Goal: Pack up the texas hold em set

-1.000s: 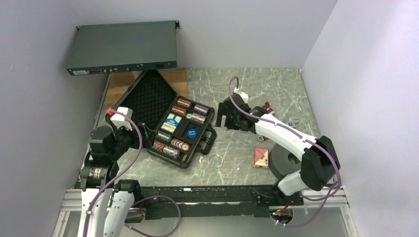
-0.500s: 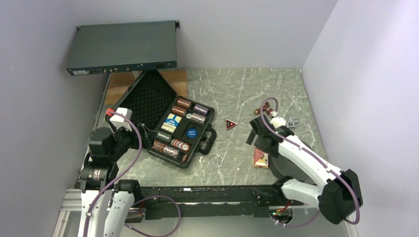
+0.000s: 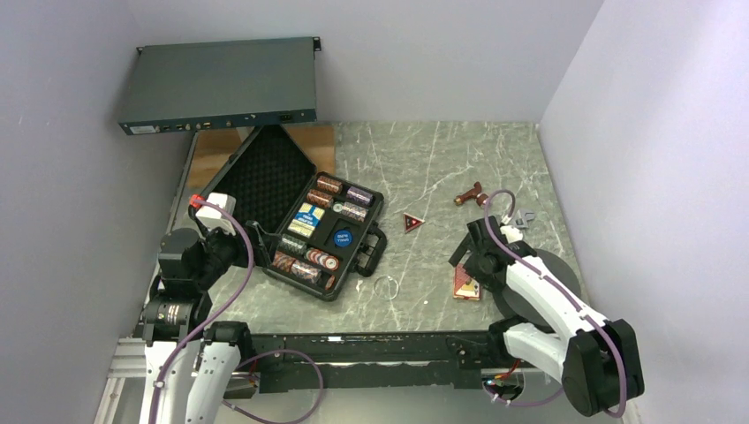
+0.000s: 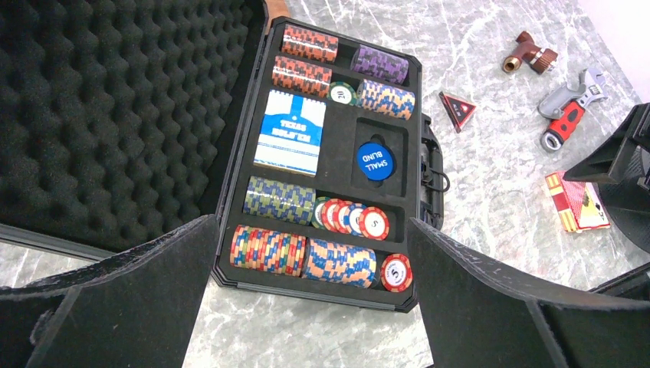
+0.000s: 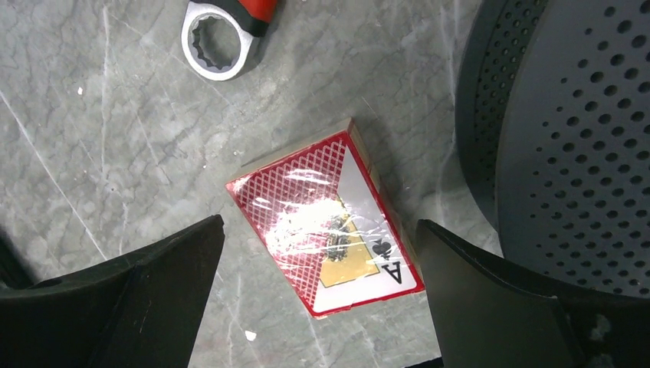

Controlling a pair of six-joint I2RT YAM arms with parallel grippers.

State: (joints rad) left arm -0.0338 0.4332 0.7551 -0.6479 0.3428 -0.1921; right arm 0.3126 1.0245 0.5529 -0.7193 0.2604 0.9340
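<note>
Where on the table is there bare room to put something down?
Bare tabletop lies at the far middle, between the open case and the brown fitting, and near, between the wire ring and the red card box. Crowded around the right pincer.

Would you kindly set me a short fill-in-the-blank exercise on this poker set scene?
1. The black case lies with its lid ____.
2. The blue disc inside it reads SMALL ____.
3. The card box below the open right gripper is ____ in colour.
4. That box lies ____ the case.
Missing words: open; BLIND; red; outside.
</note>
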